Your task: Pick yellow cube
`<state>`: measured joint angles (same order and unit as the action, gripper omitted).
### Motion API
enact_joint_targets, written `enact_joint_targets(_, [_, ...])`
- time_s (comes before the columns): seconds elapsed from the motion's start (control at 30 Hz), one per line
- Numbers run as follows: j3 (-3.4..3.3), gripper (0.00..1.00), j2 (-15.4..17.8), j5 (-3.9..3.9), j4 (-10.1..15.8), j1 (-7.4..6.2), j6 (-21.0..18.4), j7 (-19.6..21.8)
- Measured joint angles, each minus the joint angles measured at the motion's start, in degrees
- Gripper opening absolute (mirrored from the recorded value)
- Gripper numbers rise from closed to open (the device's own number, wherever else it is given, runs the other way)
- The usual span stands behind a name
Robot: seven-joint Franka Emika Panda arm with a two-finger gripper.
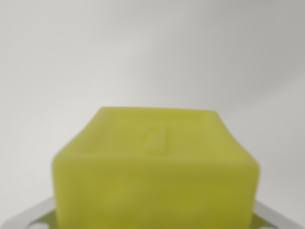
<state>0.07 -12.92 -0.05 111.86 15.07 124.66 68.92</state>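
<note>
Wrist view: yellow cube (157, 171) fills the bottom edge; fingers' (28, 217) grip unclear.

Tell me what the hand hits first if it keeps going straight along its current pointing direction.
Most likely the yellow cube. It fills the lower middle of the wrist view, very close and blurred. Only pale bits of the hand show at the bottom corners, so the remaining gap can't be judged. Beyond the cube is plain white surface.

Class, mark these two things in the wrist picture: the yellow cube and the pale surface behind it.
yellow cube (155, 179), wrist view, on its near front face.
pale surface (152, 52), wrist view, on the bare stretch above the cube.
</note>
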Motion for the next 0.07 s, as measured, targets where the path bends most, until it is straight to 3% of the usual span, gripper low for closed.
enact_joint_targets(0.07, [0.00,0.00,0.00,0.00,0.00,0.00,0.00,0.00])
